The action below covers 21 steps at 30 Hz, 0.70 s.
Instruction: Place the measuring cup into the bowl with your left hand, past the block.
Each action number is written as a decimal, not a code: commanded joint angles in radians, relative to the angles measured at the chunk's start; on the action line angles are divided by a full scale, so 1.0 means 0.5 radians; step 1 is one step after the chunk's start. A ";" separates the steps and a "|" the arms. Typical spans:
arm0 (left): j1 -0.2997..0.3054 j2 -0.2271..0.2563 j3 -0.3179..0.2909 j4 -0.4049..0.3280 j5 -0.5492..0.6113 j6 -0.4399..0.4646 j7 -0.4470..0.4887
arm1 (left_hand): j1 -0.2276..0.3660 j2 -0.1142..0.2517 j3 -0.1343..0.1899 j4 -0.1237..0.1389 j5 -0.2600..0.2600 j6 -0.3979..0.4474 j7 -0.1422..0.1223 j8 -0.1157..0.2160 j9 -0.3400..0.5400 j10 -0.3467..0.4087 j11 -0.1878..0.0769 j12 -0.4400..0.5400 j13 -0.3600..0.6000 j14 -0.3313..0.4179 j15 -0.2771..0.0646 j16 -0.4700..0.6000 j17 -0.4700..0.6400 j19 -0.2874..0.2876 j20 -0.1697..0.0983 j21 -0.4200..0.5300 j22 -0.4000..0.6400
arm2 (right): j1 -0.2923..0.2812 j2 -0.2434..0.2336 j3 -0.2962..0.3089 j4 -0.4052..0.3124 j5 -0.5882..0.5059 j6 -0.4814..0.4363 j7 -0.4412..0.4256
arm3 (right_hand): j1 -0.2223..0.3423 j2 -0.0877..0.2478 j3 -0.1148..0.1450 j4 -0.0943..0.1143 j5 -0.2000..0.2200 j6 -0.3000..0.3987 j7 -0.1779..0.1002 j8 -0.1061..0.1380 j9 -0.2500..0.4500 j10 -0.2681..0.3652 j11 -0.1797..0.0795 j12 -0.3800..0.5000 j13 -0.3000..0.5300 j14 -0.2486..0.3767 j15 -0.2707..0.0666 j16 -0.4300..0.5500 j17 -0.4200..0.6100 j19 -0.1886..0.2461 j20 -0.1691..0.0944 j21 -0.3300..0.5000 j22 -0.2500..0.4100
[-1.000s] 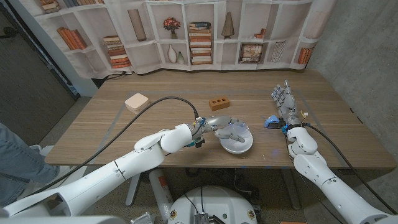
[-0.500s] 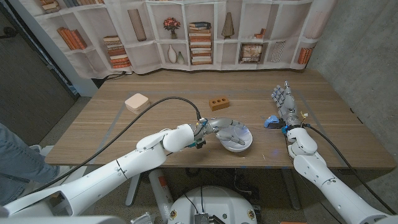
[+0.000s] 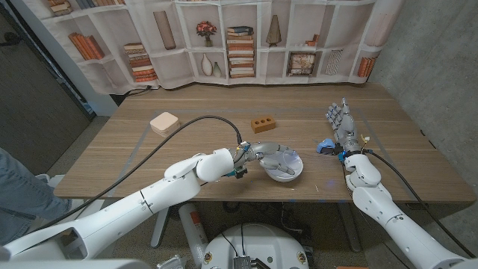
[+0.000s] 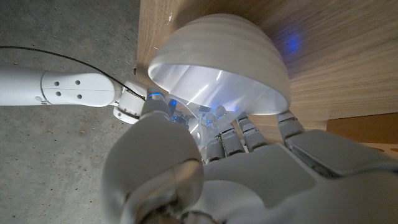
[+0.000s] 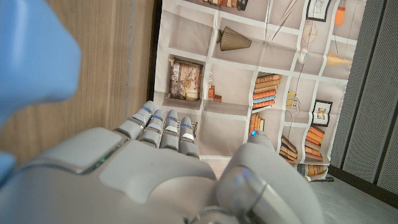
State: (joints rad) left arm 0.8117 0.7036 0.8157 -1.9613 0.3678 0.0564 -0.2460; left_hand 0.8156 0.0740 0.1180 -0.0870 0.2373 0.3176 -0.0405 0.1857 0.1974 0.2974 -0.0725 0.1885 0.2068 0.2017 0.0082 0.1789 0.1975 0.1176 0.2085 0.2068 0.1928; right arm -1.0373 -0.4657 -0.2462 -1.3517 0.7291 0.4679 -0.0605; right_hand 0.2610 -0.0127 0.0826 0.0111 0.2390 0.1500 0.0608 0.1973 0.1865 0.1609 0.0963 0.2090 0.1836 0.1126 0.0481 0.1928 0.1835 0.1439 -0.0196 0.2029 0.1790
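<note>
Here, left hand (image 3: 278, 157) over bowl (image 3: 293, 176), fingers reaching inside, measuring cup hidden, grasp unclear.

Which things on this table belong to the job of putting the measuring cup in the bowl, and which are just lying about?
Part of the job:
- left hand, reaching into the bowl
- white bowl
- measuring cup; hidden by the fingers, cannot be made out
- brown block

Lying about:
- pink square pad
- small blue object beside the right hand

Measuring cup hidden under the left hand (image 3: 278, 158) over the bowl (image 3: 294, 174); grip unclear.
</note>
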 commanded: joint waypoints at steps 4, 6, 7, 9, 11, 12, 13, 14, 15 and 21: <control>-0.034 -0.004 0.008 0.024 -0.047 -0.058 -0.043 | -0.025 0.004 -0.007 0.016 0.018 -0.154 -0.046 -0.018 0.007 -0.125 0.023 -0.012 0.010 -0.059 0.021 0.016 0.008 -0.043 0.010 -0.006 0.005 | -0.007 -0.002 0.012 0.002 0.004 0.005 -0.012 | -0.001 0.021 -0.005 0.000 -0.003 0.006 -0.004 -0.002 0.005 0.017 -0.005 0.007 0.006 0.005 0.009 -0.006 0.006 0.000 0.007 -0.005 0.006; -0.038 -0.005 0.009 0.028 -0.050 -0.064 -0.045 | -0.027 0.003 -0.009 0.017 0.019 -0.171 -0.050 -0.018 0.007 -0.142 0.028 -0.013 0.011 -0.075 0.028 0.012 0.009 -0.051 0.010 -0.008 0.005 | -0.008 -0.001 0.014 0.004 0.007 0.006 -0.012 | -0.001 0.021 -0.005 0.000 -0.003 0.008 -0.003 -0.001 0.005 0.017 -0.005 0.007 0.006 0.006 0.010 -0.006 0.006 0.000 0.006 -0.005 0.006; -0.041 -0.009 0.010 0.032 -0.051 -0.065 -0.049 | -0.028 0.003 -0.009 0.018 0.019 -0.184 -0.054 -0.019 0.007 -0.154 0.031 -0.013 0.011 -0.077 0.028 0.013 0.009 -0.054 0.010 -0.008 0.005 | -0.008 -0.002 0.015 0.004 0.006 0.006 -0.012 | -0.001 0.021 -0.005 0.000 -0.003 0.007 -0.004 -0.001 0.005 0.018 -0.006 0.007 0.006 0.006 0.011 -0.006 0.006 0.000 0.007 -0.005 0.006; -0.047 -0.012 0.011 0.037 -0.058 -0.068 -0.056 | -0.029 0.003 -0.010 0.018 0.019 -0.193 -0.059 -0.018 0.007 -0.164 0.032 -0.013 0.011 -0.083 0.031 0.013 0.009 -0.057 0.010 -0.008 0.005 | -0.008 -0.001 0.016 0.006 0.008 0.009 -0.011 | -0.001 0.022 -0.005 0.000 -0.003 0.008 -0.004 -0.001 0.005 0.020 -0.004 0.008 0.006 0.007 0.011 -0.006 0.006 0.000 0.007 -0.005 0.006; -0.052 -0.015 0.012 0.040 -0.060 -0.073 -0.058 | -0.031 0.002 -0.012 0.019 0.019 -0.206 -0.064 -0.019 0.007 -0.172 0.029 -0.013 0.011 -0.087 0.030 0.013 0.009 -0.061 0.010 -0.009 0.005 | -0.008 -0.002 0.018 0.005 0.008 0.010 -0.010 | -0.001 0.022 -0.005 0.000 -0.004 0.009 -0.006 -0.001 0.005 0.020 -0.004 0.008 0.006 0.008 0.011 -0.005 0.006 0.000 0.007 -0.005 0.006; -0.054 -0.015 0.013 0.041 -0.060 -0.074 -0.059 | -0.033 0.001 -0.013 0.020 0.019 -0.227 -0.070 -0.022 0.007 -0.188 0.028 -0.014 0.011 -0.096 0.035 0.012 0.009 -0.065 0.010 -0.009 0.005 | -0.008 -0.003 0.019 0.004 0.008 0.012 -0.009 | -0.001 0.022 -0.006 0.000 -0.004 0.009 -0.006 -0.001 0.005 0.021 -0.005 0.008 0.006 0.008 0.011 -0.005 0.006 0.000 0.008 -0.005 0.006; -0.056 -0.016 0.014 0.041 -0.060 -0.074 -0.062 | -0.035 0.001 -0.015 0.021 0.019 -0.236 -0.070 -0.019 0.007 -0.207 0.031 -0.015 0.011 -0.102 0.036 0.012 0.009 -0.068 0.010 -0.009 0.006 | -0.008 -0.004 0.020 0.002 0.007 0.012 -0.011 | -0.001 0.023 -0.006 0.000 -0.004 0.010 -0.005 0.000 0.005 0.020 -0.003 0.008 0.006 0.008 0.012 -0.005 0.006 0.000 0.008 -0.005 0.006; -0.057 -0.016 0.014 0.041 -0.060 -0.076 -0.062 | -0.036 0.001 -0.016 0.021 0.019 -0.239 -0.072 -0.017 0.008 -0.214 0.036 -0.015 0.011 -0.107 0.039 0.012 0.009 -0.069 0.010 -0.009 0.006 | -0.008 -0.005 0.020 0.000 0.007 0.013 -0.010 | -0.001 0.023 -0.006 0.000 -0.004 0.010 -0.006 -0.001 0.005 0.020 -0.004 0.007 0.006 0.008 0.011 -0.006 0.006 0.000 0.008 -0.005 0.006; -0.057 -0.016 0.014 0.042 -0.060 -0.078 -0.062 | -0.037 0.000 -0.017 0.022 0.020 -0.244 -0.074 -0.014 0.008 -0.224 0.039 -0.014 0.012 -0.118 0.042 0.010 0.009 -0.077 0.010 -0.010 0.006 | -0.008 -0.005 0.021 -0.002 0.007 0.014 -0.011 | -0.001 0.023 -0.006 -0.001 -0.004 0.010 -0.005 -0.001 0.005 0.020 -0.005 0.007 0.006 0.008 0.012 -0.006 0.006 0.000 0.008 -0.005 0.006; -0.058 -0.014 0.011 0.034 -0.056 -0.077 -0.060 | -0.042 -0.003 -0.022 0.024 0.021 -0.271 -0.070 -0.013 0.008 -0.266 0.045 -0.016 0.012 -0.133 0.045 0.011 0.009 -0.086 0.010 -0.010 0.005 | -0.012 -0.014 0.025 -0.023 0.000 0.012 -0.018 | -0.001 0.024 -0.007 -0.001 -0.004 0.011 -0.004 0.000 0.005 0.021 -0.004 0.008 0.006 0.006 0.009 -0.006 0.006 0.000 0.009 -0.006 0.006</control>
State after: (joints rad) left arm 0.7886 0.6988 0.8216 -1.9441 0.3442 0.0283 -0.2738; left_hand 0.8038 0.0701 0.1099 -0.0788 0.2411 0.1913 -0.0787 0.1808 0.1974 0.1748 -0.0488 0.1828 0.2068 0.1391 0.0297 0.1882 0.2003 0.0793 0.2112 0.2030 0.1927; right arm -1.0401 -0.4666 -0.2386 -1.3522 0.7317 0.4723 -0.0657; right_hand 0.2610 -0.0127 0.0826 0.0111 0.2390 0.1500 0.0608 0.1973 0.1865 0.1645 0.0929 0.2090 0.1835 0.1126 0.0481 0.1928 0.1835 0.1438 -0.0197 0.2029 0.1790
